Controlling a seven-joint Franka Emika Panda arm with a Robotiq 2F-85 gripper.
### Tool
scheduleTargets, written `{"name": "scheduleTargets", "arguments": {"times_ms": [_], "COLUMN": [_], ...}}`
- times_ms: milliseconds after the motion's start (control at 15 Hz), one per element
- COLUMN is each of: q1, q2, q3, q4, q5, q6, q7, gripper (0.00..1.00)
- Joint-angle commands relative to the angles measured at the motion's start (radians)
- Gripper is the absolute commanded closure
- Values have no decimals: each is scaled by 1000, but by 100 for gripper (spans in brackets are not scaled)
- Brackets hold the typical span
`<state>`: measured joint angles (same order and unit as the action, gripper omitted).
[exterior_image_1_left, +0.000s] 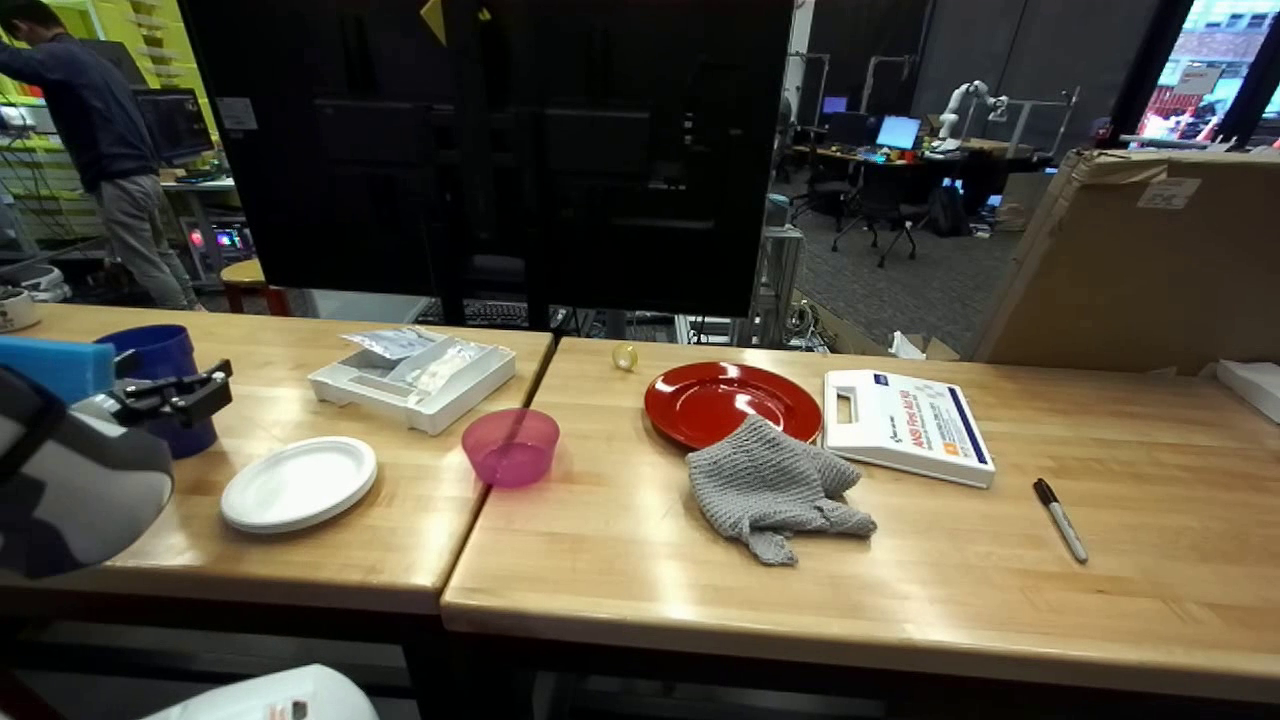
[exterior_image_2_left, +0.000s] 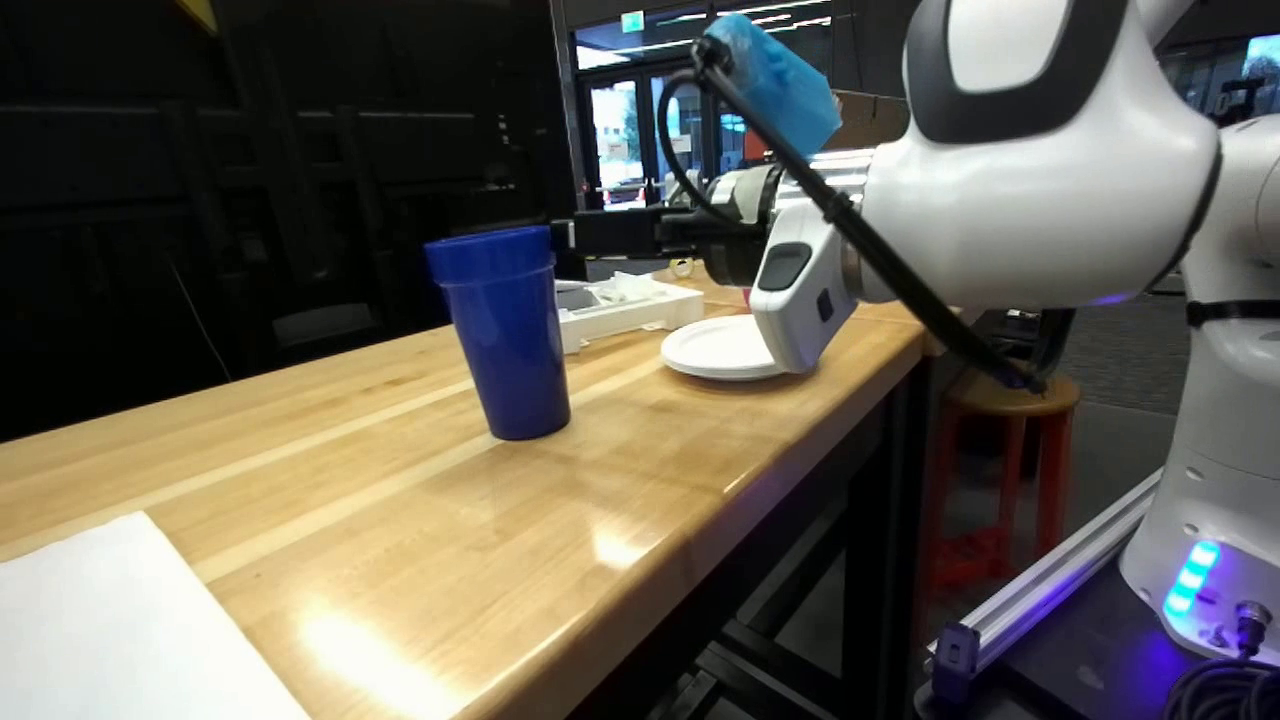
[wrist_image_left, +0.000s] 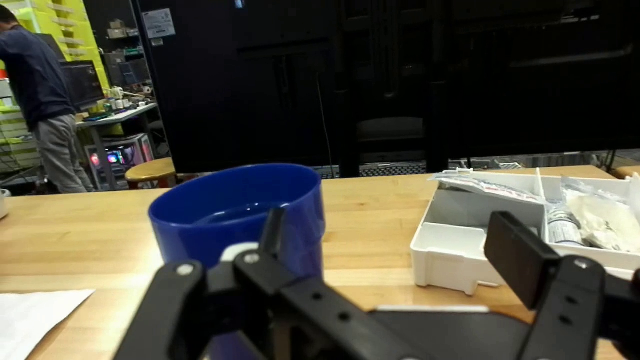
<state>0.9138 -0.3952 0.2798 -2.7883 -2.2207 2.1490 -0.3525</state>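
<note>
My gripper (wrist_image_left: 393, 245) stands open in the wrist view, its fingers wide apart and nothing held between them. Nearest to it is a tall blue cup (wrist_image_left: 302, 230), upright on the wooden table; the left finger overlaps the cup's near side there. In an exterior view, the gripper (exterior_image_2_left: 572, 236) is level with the rim of the cup (exterior_image_2_left: 515, 345), so close that I cannot tell whether they touch. Beyond the right finger lies a white compartment tray (wrist_image_left: 445, 260) holding packets. A stack of white plates (exterior_image_1_left: 300, 482) rests near the front edge, below the arm.
Farther along are a pink bowl (exterior_image_1_left: 510, 450) at the table seam, a red plate (exterior_image_1_left: 675, 400), a grey knitted cloth (exterior_image_1_left: 765, 490), a white first aid case (exterior_image_1_left: 905, 425) and a marker (exterior_image_1_left: 1062, 522). White paper (exterior_image_2_left: 120, 620) lies near the cup. A large black screen (exterior_image_1_left: 490, 150) stands behind.
</note>
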Motion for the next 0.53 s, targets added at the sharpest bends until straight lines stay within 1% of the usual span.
{"name": "scheduleTargets", "arguments": {"times_ms": [0,67,200,467], "q1": [-71,-86,-101,-104], "q2": [16,23,22,-12], "q3": [8,16,38,73], "q4": [1,1,1,1], "q5": [-122,-129,-96,-81], "q6": [35,30,28,51], "q7": [96,107,94,47], "gripper": [0,0,0,0]}}
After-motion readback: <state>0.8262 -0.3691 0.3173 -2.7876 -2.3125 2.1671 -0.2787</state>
